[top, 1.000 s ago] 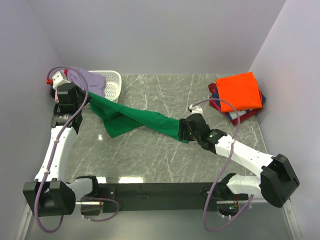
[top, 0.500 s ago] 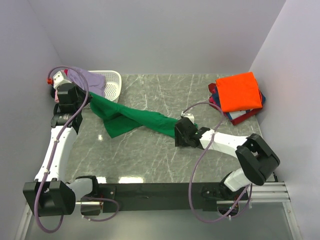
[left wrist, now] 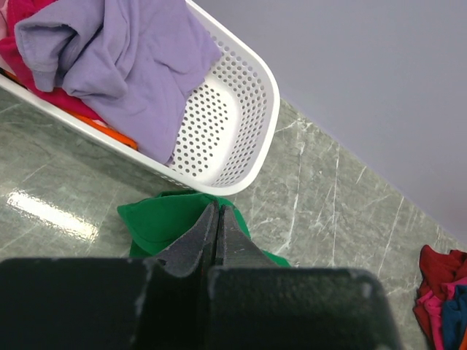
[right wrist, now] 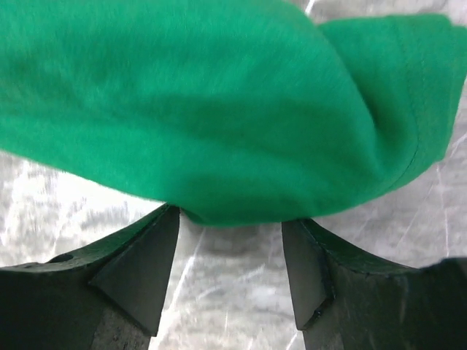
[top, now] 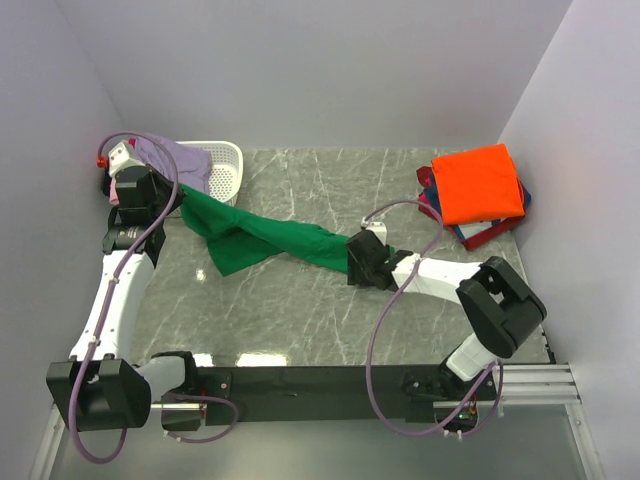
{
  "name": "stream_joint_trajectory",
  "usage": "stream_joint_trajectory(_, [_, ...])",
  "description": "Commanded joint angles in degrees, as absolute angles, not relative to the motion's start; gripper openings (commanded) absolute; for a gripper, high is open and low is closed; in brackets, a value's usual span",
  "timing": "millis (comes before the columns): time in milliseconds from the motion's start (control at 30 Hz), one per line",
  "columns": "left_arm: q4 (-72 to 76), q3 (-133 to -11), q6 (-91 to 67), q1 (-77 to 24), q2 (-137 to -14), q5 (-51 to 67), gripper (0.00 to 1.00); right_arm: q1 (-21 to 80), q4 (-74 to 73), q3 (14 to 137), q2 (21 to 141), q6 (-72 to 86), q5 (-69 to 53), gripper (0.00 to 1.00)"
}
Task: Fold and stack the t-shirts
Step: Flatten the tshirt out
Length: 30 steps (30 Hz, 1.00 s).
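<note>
Two hands meet one green shirt point(top: 270, 238): the left hand point(left wrist: 217, 213) is pinched closed on its end near the basket point(left wrist: 241, 124), and the right hand point(right wrist: 230, 226) is spread wide at the other end. It stretches across the tabletop point(top: 300, 310), well apart from the orange shirt point(top: 478, 182).

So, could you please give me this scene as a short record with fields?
green t-shirt: long crumpled band across the table
left hand: shut on green t-shirt's left end
right hand: open, fingers straddling its right end
orange t-shirt: atop folded stack, far right
white basket: far left, lavender t-shirt draped over rim
</note>
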<state>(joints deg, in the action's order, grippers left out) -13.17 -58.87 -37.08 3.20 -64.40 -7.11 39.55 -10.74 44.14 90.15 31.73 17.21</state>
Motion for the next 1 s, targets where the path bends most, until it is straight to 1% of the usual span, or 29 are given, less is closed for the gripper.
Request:
stream_joint_trajectory(0, [-11.5,-59.6,-36.3,3.3,-64.0,-6.5,0.00,38.7,-9.4,46.5,92.7,32.1,19.2,0.63])
stream_joint_trajectory(67, [-11.6,-59.8,-36.3,3.3,-63.8,-6.7,0.00,38.4,-9.2,47.0,93.4,32.0,19.5,0.61])
stream_joint_trajectory(133, [-11.7,-59.6,-36.2,3.3,-63.5,-6.8,0.01,38.2,-9.1,47.1,94.0,31.9,19.6,0.53])
stream_joint_trajectory(167, [-11.7,-59.6,-36.2,3.3,-63.5,-6.8,0.01,38.2,-9.1,47.1,94.3,31.7,19.6,0.47])
stream_joint_trajectory(200, [-11.8,-59.6,-36.2,3.3,-63.4,-6.7,0.01,38.1,-9.3,47.2,94.5,31.7,19.8,0.31])
stream_joint_trajectory(233, [-11.9,-59.9,-36.1,3.3,-63.5,-6.7,0.01,38.1,-9.9,47.2,94.4,31.7,19.9,0.22])
stream_joint_trajectory(267, [-12.0,-60.0,-36.1,3.3,-63.4,-6.6,0.01,38.3,-10.1,47.2,93.7,31.7,20.2,0.15])
stream_joint_trajectory(300, [-12.0,-60.1,-36.1,3.3,-63.4,-6.5,0.00,38.2,-10.8,47.1,93.1,31.6,20.8,0.05])
stream_joint_trajectory(333, [-11.6,-59.9,-36.2,3.3,-63.3,-6.1,0.00,38.3,-11.2,46.8,92.4,31.4,21.3,0.02])
stream_joint_trajectory(367, [-11.4,-60.0,-36.2,3.3,-63.4,-5.9,0.00,38.2,-11.8,46.9,90.5,31.1,21.8,0.00])
stream_joint_trajectory(433, [-11.4,-60.3,-36.2,3.3,-63.7,-5.4,0.00,38.3,-13.9,47.3,88.5,30.3,24.1,0.00])
stream_joint_trajectory(700, [-13.3,-62.1,-35.6,3.3,-61.5,-1.7,0.01,38.2,-19.2,49.3,72.4,25.9,28.5,0.00])
stream_joint_trajectory(833, [-14.4,-63.5,-35.3,3.0,-59.9,0.9,0.01,38.3,-22.4,53.2,64.4,23.7,31.9,0.00])
stream_joint_trajectory(967, [-15.1,-65.2,-34.3,2.9,-59.4,4.5,0.01,38.4,-24.3,55.0,57.8,22.5,32.6,0.00])
